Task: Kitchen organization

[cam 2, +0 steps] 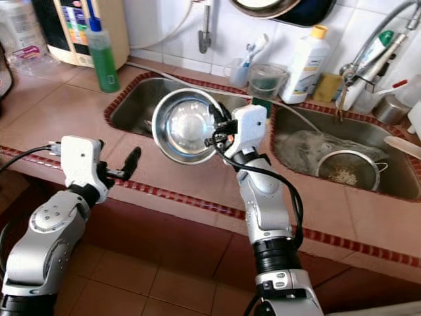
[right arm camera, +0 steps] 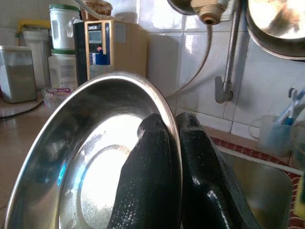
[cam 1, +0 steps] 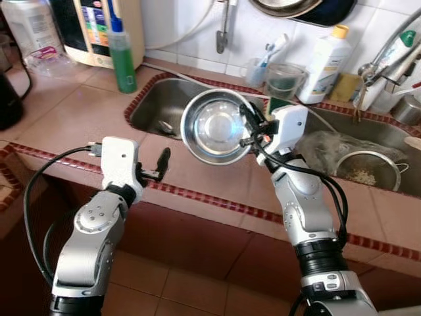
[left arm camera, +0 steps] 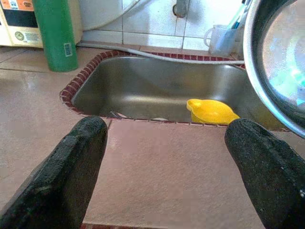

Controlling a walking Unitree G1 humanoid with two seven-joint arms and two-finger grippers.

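pinching the rim of the steel bowl with the right tool, 1 finger inside the rim and 1 outside, both fingers pressing the thin metal edge between them. holding the bowl tilted on edge, hollow facing the head camera, above the near edge of the left sink basin and the strip of counter in front of it. gripping at the bowl's 3 o'clock edge, probably because a thin rim is the only part 2 narrow fingers can clamp.

keeping the left tool spread apart and holding nothing, low over the counter front at the bowl's 7 o'clock, likely waiting out of the way or readying to support. looking along its fingers toward the basin, with a yellow cup lying inside.

leaving the green bottle at the bowl's 10 o'clock, and the strainer in the right basin at 3 o'clock, well apart from the bowl.
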